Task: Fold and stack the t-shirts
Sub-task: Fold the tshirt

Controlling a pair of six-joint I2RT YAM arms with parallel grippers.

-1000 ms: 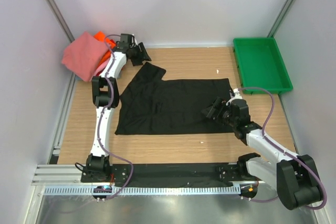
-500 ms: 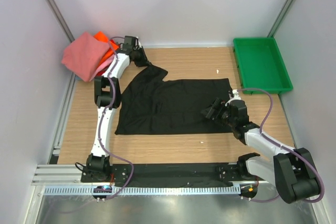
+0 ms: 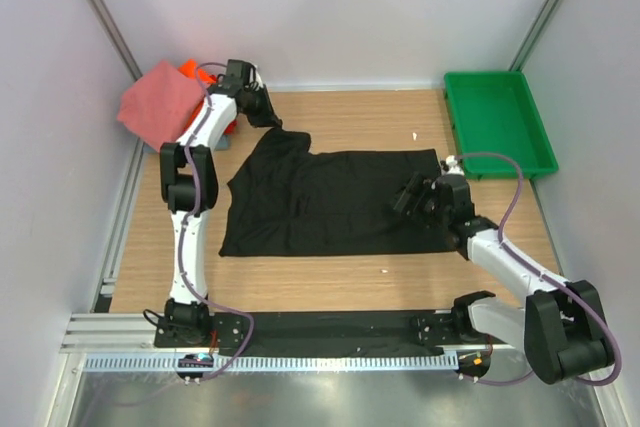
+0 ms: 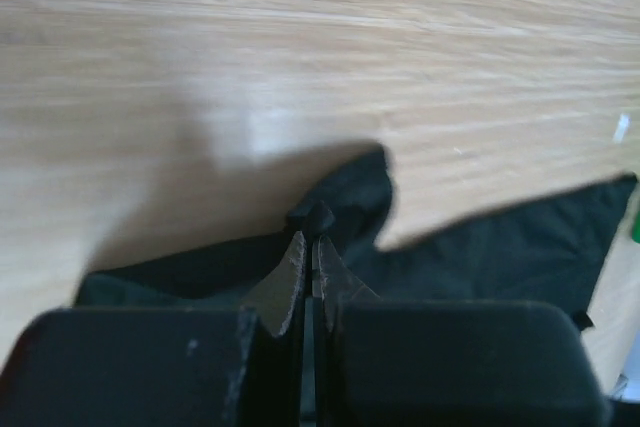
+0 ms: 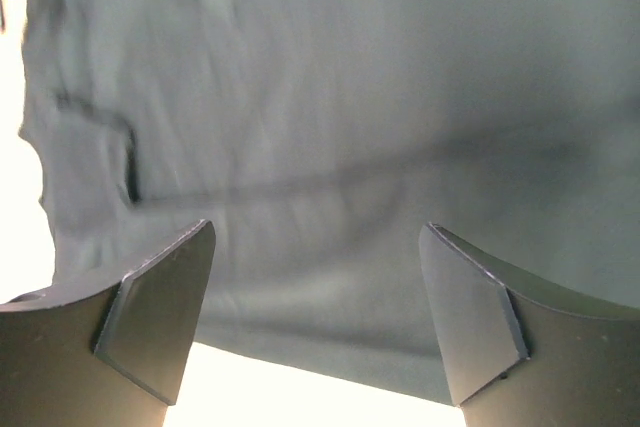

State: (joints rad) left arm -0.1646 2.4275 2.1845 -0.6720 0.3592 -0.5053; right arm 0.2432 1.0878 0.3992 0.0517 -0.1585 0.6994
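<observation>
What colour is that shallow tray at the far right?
The shallow plastic tray is green; top view shows best.

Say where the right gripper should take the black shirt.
Probably the far corner of the hem of the shirt, coming down from the right. The cloth lies flat, so only an edge lets the jaws pinch, and that corner matches the far sleeve the left gripper holds.

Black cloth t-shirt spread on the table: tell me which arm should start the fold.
Probably left. The left gripper is shut on the far-left sleeve tip of the black cloth t-shirt, ready to drag it inward. The right gripper hangs open above the shirt's right edge, gripping nothing.
</observation>
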